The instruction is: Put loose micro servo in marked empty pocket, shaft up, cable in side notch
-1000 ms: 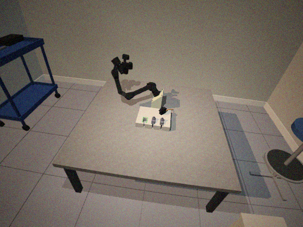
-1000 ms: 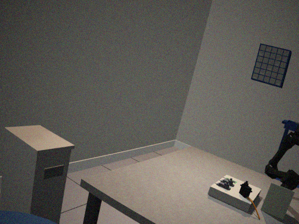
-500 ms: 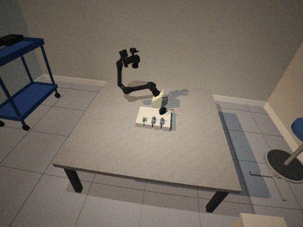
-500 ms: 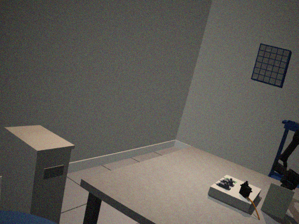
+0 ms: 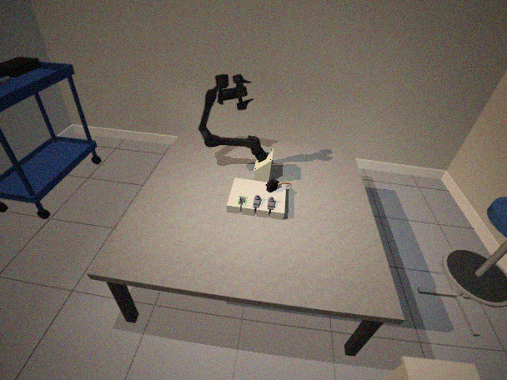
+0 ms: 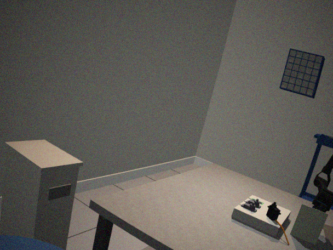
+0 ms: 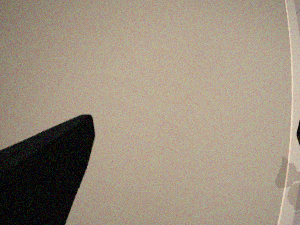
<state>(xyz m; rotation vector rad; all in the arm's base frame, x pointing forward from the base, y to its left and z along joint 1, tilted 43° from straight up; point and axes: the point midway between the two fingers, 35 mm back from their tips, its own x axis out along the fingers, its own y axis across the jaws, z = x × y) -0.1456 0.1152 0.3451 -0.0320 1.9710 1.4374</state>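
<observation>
Two deck pockets [image 5: 257, 202] [image 5: 271, 203] hold grey servos.

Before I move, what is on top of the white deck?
On the white deck: two seated grey servos, the green-marked pocket, and the loose black servo. The underside is hidden.

Workshop or lab: robot arm [image 5: 228, 141] [image 6: 323, 192], wheeled blue cart [image 5: 69, 71] [image 6: 313, 167].

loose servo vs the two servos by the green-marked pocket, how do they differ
The loose servo is black; the two seated servos are grey in the top view.
The loose servo stands well above the deck; the seated servos sit low in it.
The loose servo's orange cable runs off the deck's edge; the seated servos' leads run toward the deck's front.
</observation>
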